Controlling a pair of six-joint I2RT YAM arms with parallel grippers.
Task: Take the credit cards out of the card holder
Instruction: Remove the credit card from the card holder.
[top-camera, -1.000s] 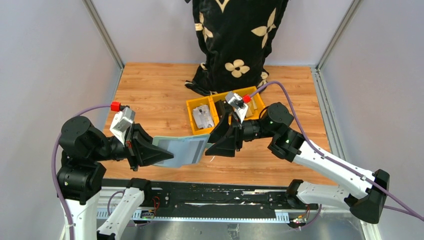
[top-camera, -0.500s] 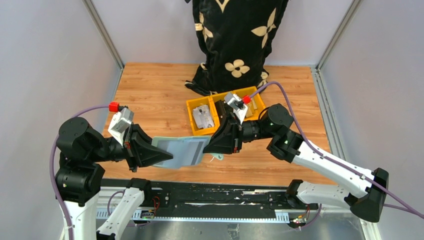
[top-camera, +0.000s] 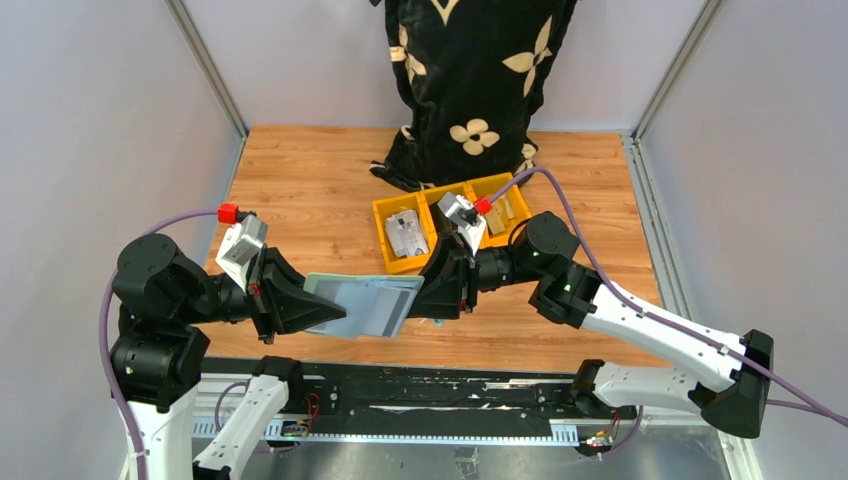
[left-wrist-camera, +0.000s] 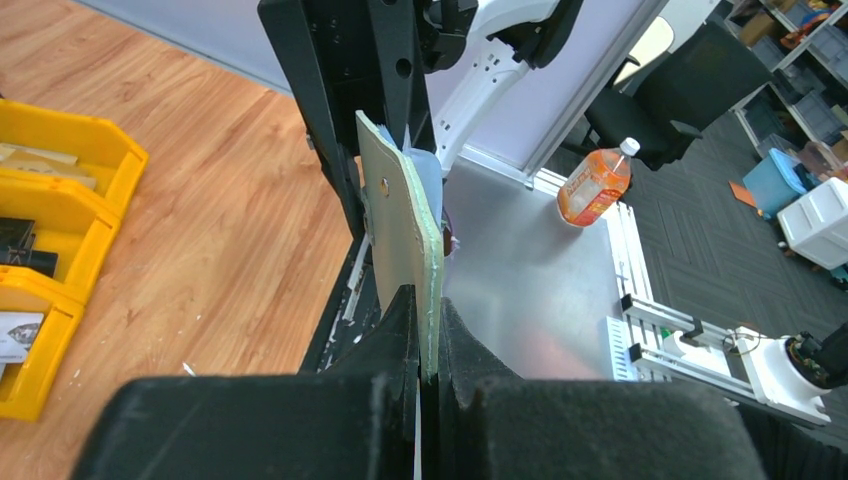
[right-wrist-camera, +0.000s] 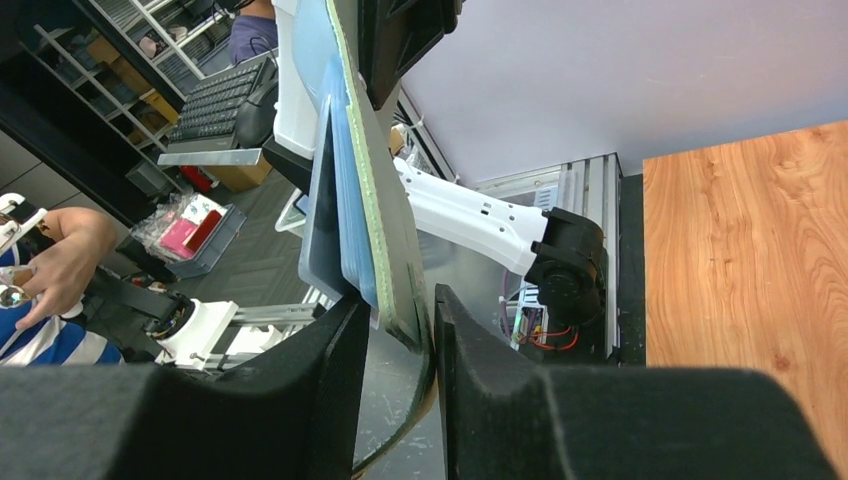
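The pale grey-green card holder hangs in the air above the table's near edge, between my two grippers. My left gripper is shut on its left end; in the left wrist view the jaws pinch the holder edge-on. My right gripper is at its right end. In the right wrist view its fingers straddle the holder and the bluish credit cards stacked on it, with a narrow gap left. The holder's tab curls against the right finger.
Yellow bins with small parts stand just behind the grippers, also in the left wrist view. A black flower-patterned bag stands at the back. The wooden table has grey walls left and right.
My right gripper has moved left onto the holder's right end and its jaws have narrowed around it. The left gripper and the holder have hardly moved.
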